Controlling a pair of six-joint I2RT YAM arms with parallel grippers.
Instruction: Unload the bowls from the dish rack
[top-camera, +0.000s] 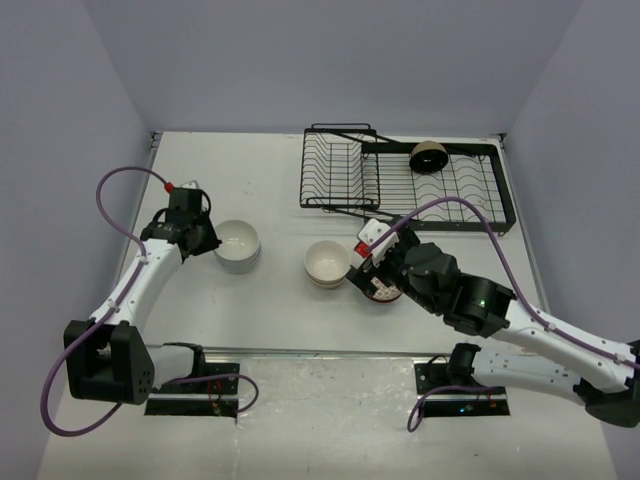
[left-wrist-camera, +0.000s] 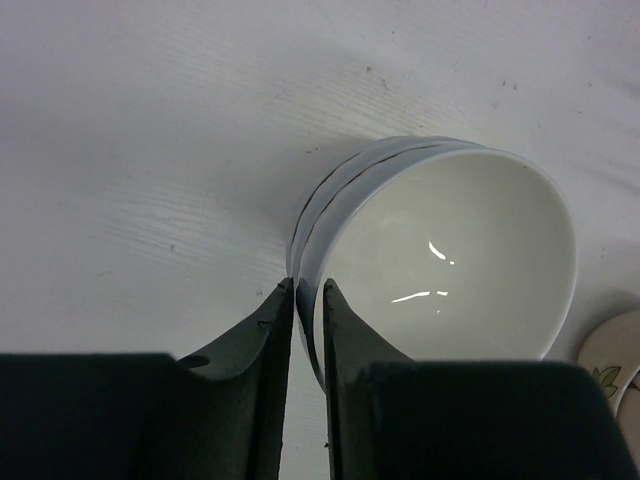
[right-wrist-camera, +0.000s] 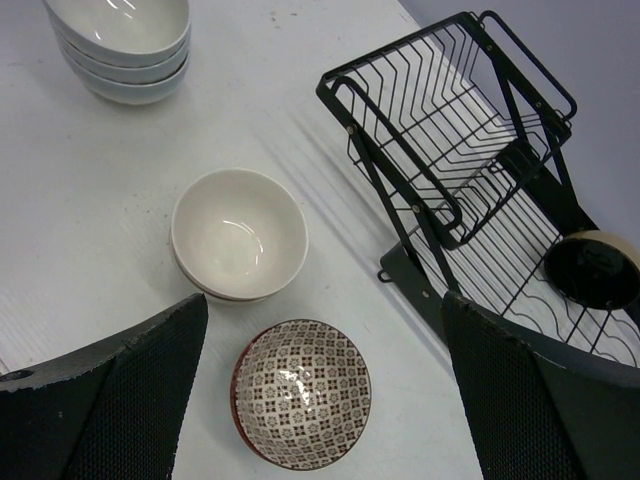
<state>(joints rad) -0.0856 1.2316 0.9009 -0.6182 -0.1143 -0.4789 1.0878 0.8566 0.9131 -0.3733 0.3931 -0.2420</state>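
From above, the dish rack (top-camera: 340, 175) lies at the far right of the surface (top-camera: 230, 170); its upright slots are bare and one black-lined bowl (top-camera: 428, 157) sits in the flat tray. The other bowls in view stand out on the surface, grouped by kind, seemingly so that like nests in like: the white bowls (top-camera: 238, 246) at the left, the cream bowls (top-camera: 327, 263) in the middle, a patterned bowl (top-camera: 385, 291) just beside them. The left end effector (top-camera: 212, 243) is at the left rim of the white stack; the right end effector (top-camera: 372, 268) hangs over the patterned bowl. In the left wrist view the fingers (left-wrist-camera: 268, 340) stand almost together, one outside and one inside the rim of the top white bowl, an edge pinch that suits a thin wall; whether they clamp the rim or merely bracket it I cannot tell. In the right wrist view the right end effector is spread wide and carries nothing; the patterned bowl sits upright on the surface below the gap, touching neither pad, with the cream bowls just beyond it and the rack off to the right. The black-lined bowl looks like the last to unload, and likely falls to the right arm, since the rack lies on its side.
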